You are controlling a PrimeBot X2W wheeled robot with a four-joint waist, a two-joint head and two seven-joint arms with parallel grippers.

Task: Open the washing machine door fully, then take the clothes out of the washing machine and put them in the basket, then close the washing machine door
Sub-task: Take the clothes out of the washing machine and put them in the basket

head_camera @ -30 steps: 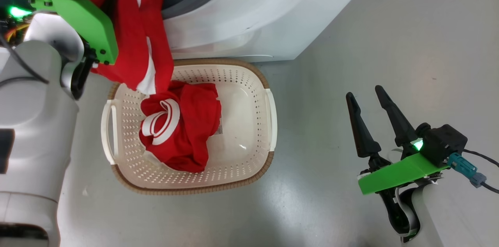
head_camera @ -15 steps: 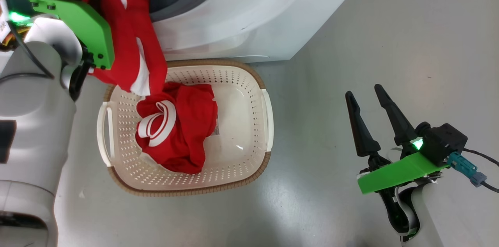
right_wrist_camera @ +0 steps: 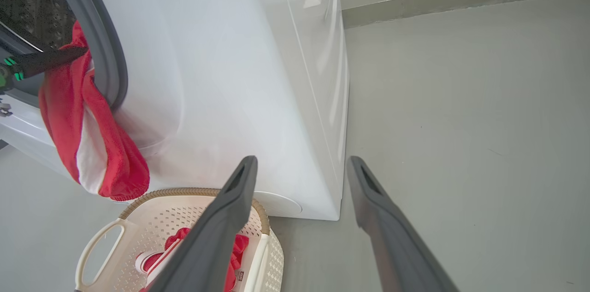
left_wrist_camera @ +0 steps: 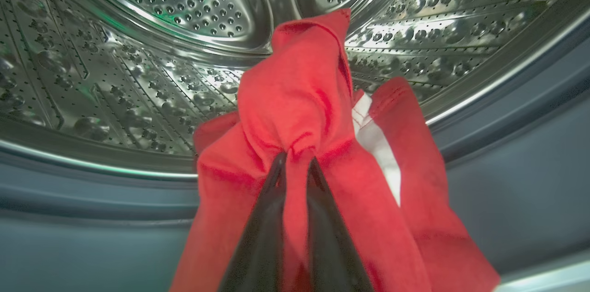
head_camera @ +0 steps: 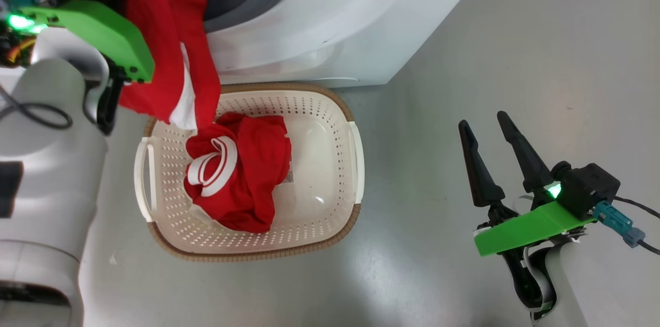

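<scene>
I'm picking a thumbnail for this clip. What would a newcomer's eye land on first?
The bright red garment, pinched in the shut left claw at the mouth of the steel drum, hanging down toward the basket. Next, a second red garment with white bands, crumpled in that cream basket, with the open right claw off to its right.

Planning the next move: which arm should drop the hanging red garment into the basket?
Left. The left hand is shut on the garment hanging from the washer, above the basket; the right hand stands open, off to the side.
</scene>
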